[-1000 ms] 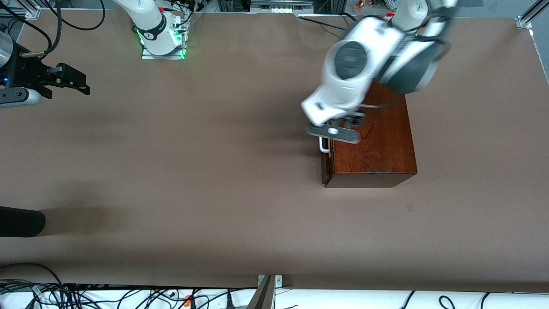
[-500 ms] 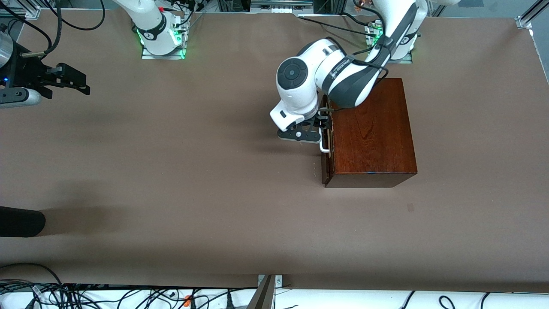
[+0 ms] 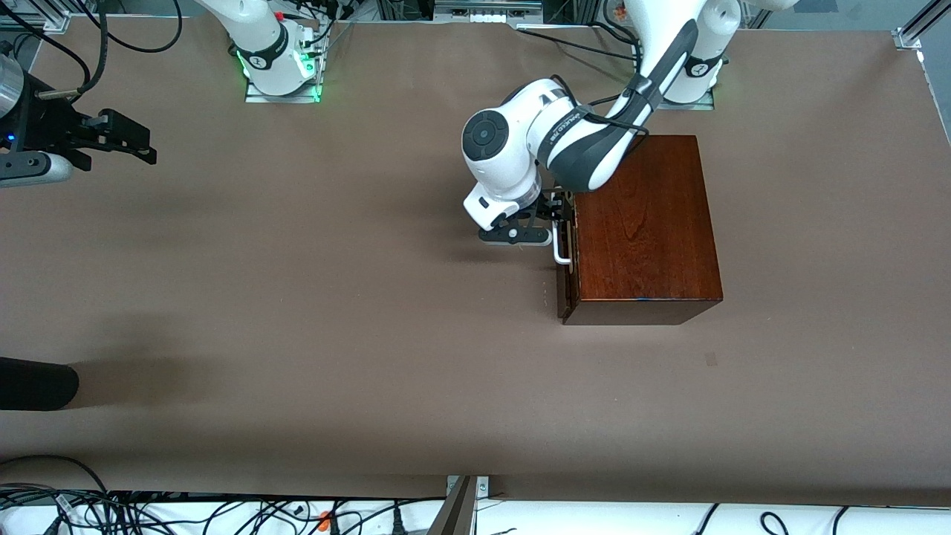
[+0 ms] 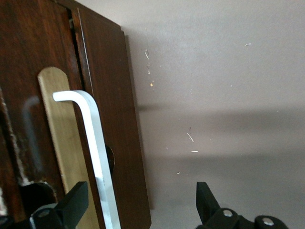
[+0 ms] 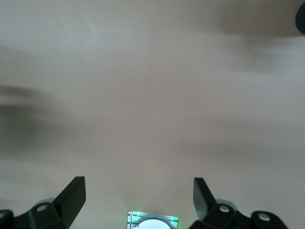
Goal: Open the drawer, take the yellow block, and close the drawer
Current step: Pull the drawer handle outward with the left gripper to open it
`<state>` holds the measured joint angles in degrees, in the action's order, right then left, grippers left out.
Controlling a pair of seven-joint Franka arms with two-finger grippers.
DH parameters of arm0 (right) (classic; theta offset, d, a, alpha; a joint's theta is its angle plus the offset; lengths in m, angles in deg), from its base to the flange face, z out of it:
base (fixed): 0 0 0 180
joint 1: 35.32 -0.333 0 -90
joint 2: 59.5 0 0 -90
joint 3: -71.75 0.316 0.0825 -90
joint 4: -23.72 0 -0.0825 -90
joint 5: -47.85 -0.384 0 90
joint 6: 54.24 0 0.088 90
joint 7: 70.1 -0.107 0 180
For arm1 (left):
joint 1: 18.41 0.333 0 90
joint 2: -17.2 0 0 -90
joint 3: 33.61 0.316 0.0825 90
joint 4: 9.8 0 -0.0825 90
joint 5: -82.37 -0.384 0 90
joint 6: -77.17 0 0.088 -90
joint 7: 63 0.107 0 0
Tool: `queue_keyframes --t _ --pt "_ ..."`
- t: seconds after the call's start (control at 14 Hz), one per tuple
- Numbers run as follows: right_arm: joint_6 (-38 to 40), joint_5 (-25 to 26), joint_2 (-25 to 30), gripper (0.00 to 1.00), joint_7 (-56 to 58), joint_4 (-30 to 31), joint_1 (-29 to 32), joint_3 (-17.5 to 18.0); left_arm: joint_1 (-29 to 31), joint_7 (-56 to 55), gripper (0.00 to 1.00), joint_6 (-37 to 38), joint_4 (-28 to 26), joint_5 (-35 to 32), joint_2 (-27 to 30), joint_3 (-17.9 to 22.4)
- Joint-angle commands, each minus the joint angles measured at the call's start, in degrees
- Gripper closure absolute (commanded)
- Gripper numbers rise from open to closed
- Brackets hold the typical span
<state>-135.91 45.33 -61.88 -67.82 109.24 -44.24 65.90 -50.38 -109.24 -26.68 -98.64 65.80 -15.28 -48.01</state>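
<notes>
The dark reddish-brown wooden box stands toward the left arm's end of the table. Its drawer sits pushed in, the dark front close against the box. The white U-shaped handle also shows in the left wrist view. My left gripper is in front of the drawer at the handle, open, with one finger on each side of the handle bar and not closed on it. My right gripper is open and empty, waiting at the right arm's end. The yellow block is hidden.
A dark rounded object pokes in at the right arm's end, nearer the front camera. Cables run along the table's near edge. Bare brown tabletop stretches in front of the drawer.
The left arm has swung down from over the box to the drawer front and brought its open gripper around the handle. The right arm has not moved.
</notes>
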Motion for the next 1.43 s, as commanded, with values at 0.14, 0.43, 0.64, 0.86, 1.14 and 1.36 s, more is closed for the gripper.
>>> queue_keyframes --t 0.14,0.43,0.64,0.86,1.14,1.36 --pt "0.6 -0.6 1.0 0.00 0.0 0.2 0.0 0.3 -0.8 -3.1 0.00 -0.5 -1.8 -2.9 -0.6 0.4" --pt "0.6 -0.6 1.0 0.00 0.0 0.2 0.1 0.1 -1.1 -3.5 0.00 -2.7 -1.8 -2.9 -2.2 0.4" --pt "0.7 -0.6 1.0 0.00 0.0 0.2 0.1 0.0 -1.3 -5.3 0.00 -6.7 -1.7 -2.2 -3.1 0.3" --pt "0.7 -0.6 1.0 0.00 0.0 0.2 0.1 -0.1 -2.6 -8.2 0.00 -10.2 -0.8 -1.3 -3.5 0.3" --pt "0.7 -0.6 1.0 0.00 0.0 0.2 0.1 -0.1 -3.5 -8.4 0.00 -15.4 -0.5 3.2 -3.5 0.2" --pt "0.7 -0.6 1.0 0.00 0.0 0.2 0.1 -0.2 -4.5 -8.6 0.00 -16.7 -0.5 4.3 -3.9 0.2"
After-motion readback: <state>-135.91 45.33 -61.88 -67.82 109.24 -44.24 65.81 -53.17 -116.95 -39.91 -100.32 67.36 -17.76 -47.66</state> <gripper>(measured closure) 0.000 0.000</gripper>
